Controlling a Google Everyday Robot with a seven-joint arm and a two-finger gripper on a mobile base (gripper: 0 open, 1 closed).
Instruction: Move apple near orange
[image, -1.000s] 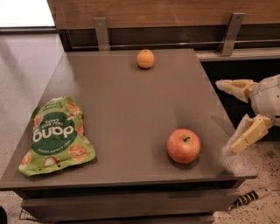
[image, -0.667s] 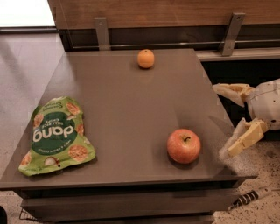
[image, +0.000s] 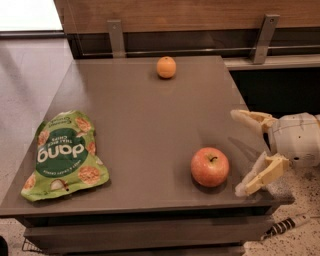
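Dim, warm indoor light, with white glare in the upper left of the frame.
The tabletop (image: 150, 130) has a dull sheen. The apple (image: 210, 166) and the pale hand (image: 237, 152) at the right edge cast soft shadows on it.

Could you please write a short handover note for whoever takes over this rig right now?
The claw is open and empty, at the right edge of the table, just right of the apple and not touching it.
The apple sits front right, stem up.
The orange sits at the back edge, far from the apple.
A green snack bag lies front left.
Done: nothing yet; the apple is not grasped.
Left: grip the apple, carry it back, and set it beside the orange.
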